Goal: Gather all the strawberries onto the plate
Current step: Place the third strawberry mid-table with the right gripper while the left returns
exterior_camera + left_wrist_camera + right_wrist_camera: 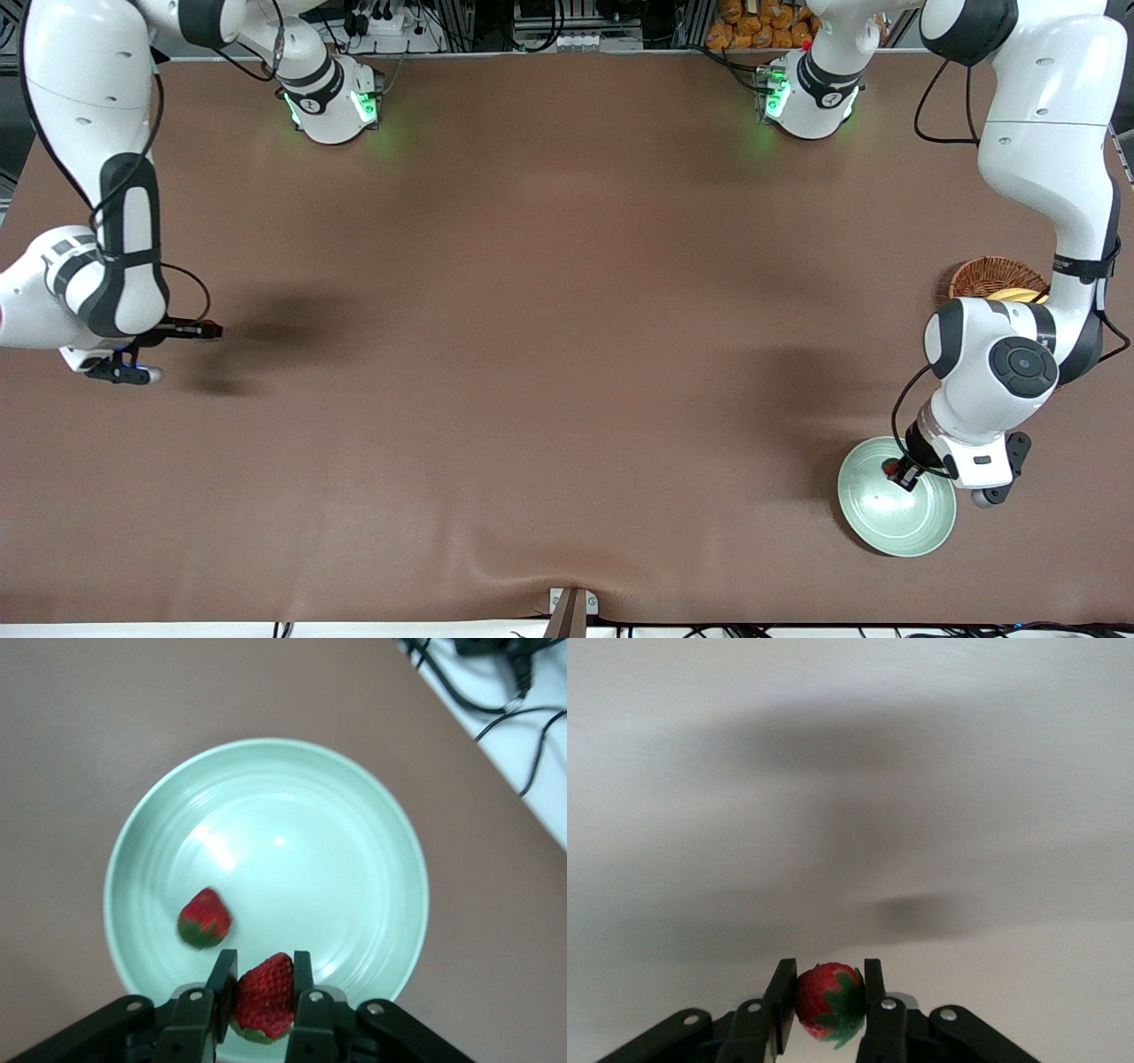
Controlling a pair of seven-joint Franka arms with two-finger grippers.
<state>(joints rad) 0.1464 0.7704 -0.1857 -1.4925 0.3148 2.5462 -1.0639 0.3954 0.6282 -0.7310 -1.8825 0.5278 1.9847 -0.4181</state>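
While one strawberry (pixel 205 919) lies loose in the plate (pixel 354 815), beside and just under the left gripper (pixel 264 992), a second strawberry (pixel 265 997) sits clamped between that gripper's jaws, held over the plate's rim. A third strawberry (pixel 828 999) is pinched between the jaws of the right gripper (pixel 829 1001), up over bare counter (pixel 532 354) at the right arm's end. Bent sharply at the elbow, the left arm points its wrist down at the plate, near a wicker basket (pixel 992 275)
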